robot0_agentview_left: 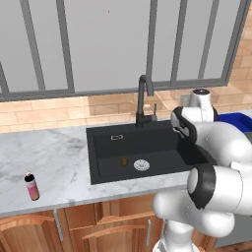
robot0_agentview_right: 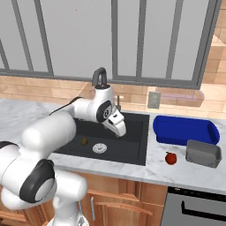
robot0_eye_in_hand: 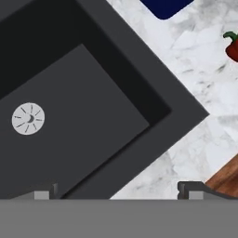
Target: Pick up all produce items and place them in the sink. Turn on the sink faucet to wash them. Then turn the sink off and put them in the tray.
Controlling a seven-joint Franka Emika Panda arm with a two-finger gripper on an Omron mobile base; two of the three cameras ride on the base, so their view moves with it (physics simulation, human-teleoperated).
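Right base view takes in what the left base view cannot: the red bell pepper (robot0_agentview_right: 171, 158) on the marble counter (robot0_agentview_right: 176, 170) well to the gripper's right, with a grey container (robot0_agentview_right: 203, 153) just beside it and the whole blue tray (robot0_agentview_right: 186, 130) behind them. Left base view shows a sliver of that tray (robot0_agentview_left: 238, 120) past the arm, and it alone catches the pink bottle (robot0_agentview_left: 32, 187) standing on the counter far to the gripper's left. Both base views show the brownish-olive ball (robot0_agentview_left: 124, 162) lying on the floor of the black sink (robot0_agentview_left: 106, 147), close beside the round silver drain (robot0_agentview_left: 141, 165), below and to the left of the hand. Hand view looks down over the sink's corner: the drain (robot0_eye_in_hand: 28, 119) shows there, and the red item (robot0_eye_in_hand: 232, 45) is cut off by the frame edge, a green stem just visible on it. A corner of the tray (robot0_eye_in_hand: 165, 7) is also clipped at the top. The faucet (robot0_agentview_left: 144, 101) is clear in the left base view, but in the right base view the arm hides most of it, leaving the top of the gooseneck. The gripper (robot0_agentview_right: 120, 129) hangs over the basin's right part, its jaws spread wide with the two fingertips (robot0_eye_in_hand: 193, 190) far apart at the bottom of the hand view, holding nothing and touching nothing.
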